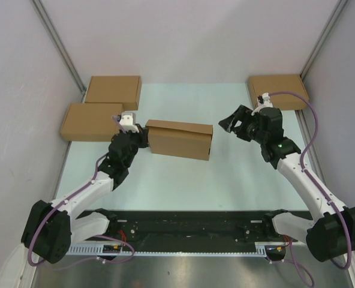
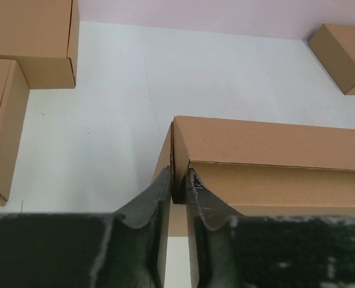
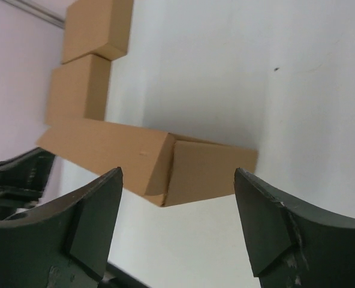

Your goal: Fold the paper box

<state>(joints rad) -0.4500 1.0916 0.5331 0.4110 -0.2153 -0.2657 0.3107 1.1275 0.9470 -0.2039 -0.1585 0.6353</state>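
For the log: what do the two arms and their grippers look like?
The left arm and right arm have white links with bulky black joints; a purple cable runs along each. The right arm shows a small green light. The left gripper and right gripper are black, their fingers dark wedges, scuffed whitish.

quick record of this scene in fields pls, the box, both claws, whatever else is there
task item: brown corrugated cardboard paper box, folded into a box shape, mid-table
left claw: shut on the box's left end wall
right claw: open, clear of the box, facing its right end
other items: three compact plain brown cardboard boxes, two far left, one far right
surface: pale green table
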